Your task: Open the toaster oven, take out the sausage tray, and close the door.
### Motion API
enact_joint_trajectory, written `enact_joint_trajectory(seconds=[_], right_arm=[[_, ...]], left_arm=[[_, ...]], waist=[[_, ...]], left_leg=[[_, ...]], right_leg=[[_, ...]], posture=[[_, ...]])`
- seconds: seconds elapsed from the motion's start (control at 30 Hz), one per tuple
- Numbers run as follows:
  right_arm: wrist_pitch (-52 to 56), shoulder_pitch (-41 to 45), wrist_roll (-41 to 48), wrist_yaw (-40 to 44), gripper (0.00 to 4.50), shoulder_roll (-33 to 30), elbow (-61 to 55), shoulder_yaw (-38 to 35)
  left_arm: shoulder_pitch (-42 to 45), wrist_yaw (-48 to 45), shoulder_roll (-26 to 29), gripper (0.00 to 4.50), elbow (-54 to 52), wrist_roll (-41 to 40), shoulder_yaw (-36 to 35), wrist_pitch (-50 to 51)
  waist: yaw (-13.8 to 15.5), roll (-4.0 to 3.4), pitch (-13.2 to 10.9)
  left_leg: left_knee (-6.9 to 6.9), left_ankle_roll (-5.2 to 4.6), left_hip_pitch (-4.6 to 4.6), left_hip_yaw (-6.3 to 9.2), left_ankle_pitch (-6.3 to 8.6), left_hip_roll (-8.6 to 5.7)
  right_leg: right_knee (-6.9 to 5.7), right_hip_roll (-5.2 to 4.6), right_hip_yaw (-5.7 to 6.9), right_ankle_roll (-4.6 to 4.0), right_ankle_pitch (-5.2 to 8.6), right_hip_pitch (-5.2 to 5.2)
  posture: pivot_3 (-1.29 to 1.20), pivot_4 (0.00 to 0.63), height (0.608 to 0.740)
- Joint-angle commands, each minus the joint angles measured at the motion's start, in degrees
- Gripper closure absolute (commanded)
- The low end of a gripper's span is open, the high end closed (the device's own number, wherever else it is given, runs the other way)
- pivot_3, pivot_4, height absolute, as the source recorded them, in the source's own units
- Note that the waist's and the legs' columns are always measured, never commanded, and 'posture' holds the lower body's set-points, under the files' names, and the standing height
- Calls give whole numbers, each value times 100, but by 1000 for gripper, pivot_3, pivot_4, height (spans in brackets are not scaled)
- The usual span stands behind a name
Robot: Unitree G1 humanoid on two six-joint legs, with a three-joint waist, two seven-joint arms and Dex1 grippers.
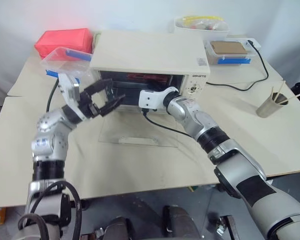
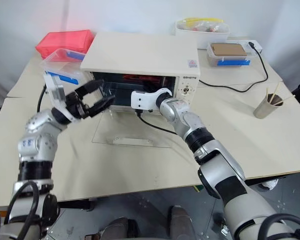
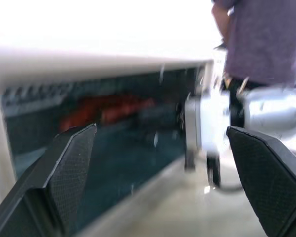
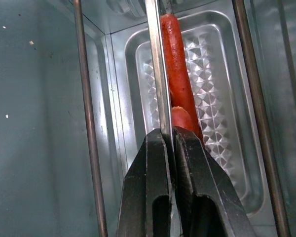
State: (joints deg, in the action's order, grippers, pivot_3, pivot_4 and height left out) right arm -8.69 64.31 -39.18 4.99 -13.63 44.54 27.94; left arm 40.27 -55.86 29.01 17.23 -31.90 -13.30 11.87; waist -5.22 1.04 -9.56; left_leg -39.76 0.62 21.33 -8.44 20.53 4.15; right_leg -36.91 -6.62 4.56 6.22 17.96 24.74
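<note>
The cream-white toaster oven [image 1: 150, 55] stands at the back of the table. Its glass door [image 1: 140, 134] lies folded down flat in front of it. My right gripper [image 4: 168, 134] reaches into the oven's opening and is shut on the thin rim of the sausage tray [image 4: 212, 74]. The tray is a ridged silver one, with red sausages [image 4: 177, 74] lying beside that rim. My left gripper [image 1: 112, 95] hangs open in front of the left part of the opening, holding nothing. The left wrist view shows the sausages [image 3: 106, 108] inside the oven, with my right wrist beside them.
A red box [image 1: 62, 41] and a clear box with blue clips [image 1: 67, 60] sit left of the oven. Another clipped box [image 1: 230, 52] and a white container [image 1: 202, 25] stand behind at right. A black cable [image 1: 250, 85] runs rightward, near a cup of sticks [image 1: 272, 105]. A person [image 3: 266, 39] stands beyond.
</note>
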Motion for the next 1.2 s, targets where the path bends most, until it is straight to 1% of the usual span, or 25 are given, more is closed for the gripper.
enact_joint_trajectory(seconds=[0.03,0.17,0.33,0.5,0.6,0.73,0.9,1.0,1.03,1.17,1.2], right_arm=[[-128,101,43,8,4480,-128,-768,-165],[-126,-209,48,424,4480,-274,-1372,-126],[-48,-562,50,842,4480,-398,-2168,-157],[233,-1424,58,1527,4480,-593,-3652,-175],[320,-2122,-142,1920,4480,-922,-4624,-136],[508,-2788,-188,2225,4480,-1157,-5476,-314],[492,-3273,-211,2405,4480,-1550,-5982,-558],[424,-3549,-136,2554,4480,-1744,-6233,-624],[380,-3627,-95,2611,4480,-1816,-6301,-662],[289,-3769,107,2770,4480,-1913,-6467,-772],[266,-3790,159,2803,4480,-1927,-6503,-787]], left_arm=[[450,-418,195,0,563,-62,-75,-8],[905,-831,294,0,1374,95,14,5],[1229,-1090,328,0,1919,232,63,-58],[1526,-1216,341,0,2443,458,118,-198],[1659,-1291,379,0,2752,541,83,-321],[1741,-1402,451,0,3017,600,40,-453],[1696,-1469,606,0,3159,614,-2,-423],[1573,-1494,730,0,3038,577,-14,-185],[1502,-1481,832,0,2950,554,-9,65],[1200,-1379,1287,0,2576,542,72,1297],[1095,-1333,1443,0,2416,522,128,1856]], waist=[[-25,-3,-2],[-56,-5,-4],[-111,-4,-5],[-105,-5,-5],[-81,-5,-5],[11,-4,-5],[61,0,-8],[86,1,-8],[94,1,-8],[113,7,-11],[120,12,-15]], left_leg=[[5,0,2,-2,0,-1],[20,0,4,3,0,-9],[19,0,4,4,-1,-10],[11,2,4,6,-4,-9],[8,1,3,5,-4,-9],[3,2,3,2,-4,-10],[-7,3,0,-2,-4,-8],[-9,3,0,0,-4,-8],[-9,3,0,0,-4,-8],[-11,3,0,0,-4,-8],[-11,2,0,1,-4,-8]], right_leg=[[3,1,1,0,0,6],[4,-1,10,0,0,11],[3,-2,11,0,0,11],[1,-2,11,0,0,8],[1,-2,10,0,0,7],[1,-3,8,0,0,6],[0,-1,6,0,0,3],[0,-1,6,0,0,1],[0,-1,6,0,0,0],[0,-1,6,0,0,-2],[0,-1,6,0,0,-2]], posture=[[0,150,740],[0,150,740],[0,150,740],[0,150,740],[0,150,740],[0,150,740],[0,150,740],[0,150,740],[0,150,740],[0,150,740],[0,150,740]])
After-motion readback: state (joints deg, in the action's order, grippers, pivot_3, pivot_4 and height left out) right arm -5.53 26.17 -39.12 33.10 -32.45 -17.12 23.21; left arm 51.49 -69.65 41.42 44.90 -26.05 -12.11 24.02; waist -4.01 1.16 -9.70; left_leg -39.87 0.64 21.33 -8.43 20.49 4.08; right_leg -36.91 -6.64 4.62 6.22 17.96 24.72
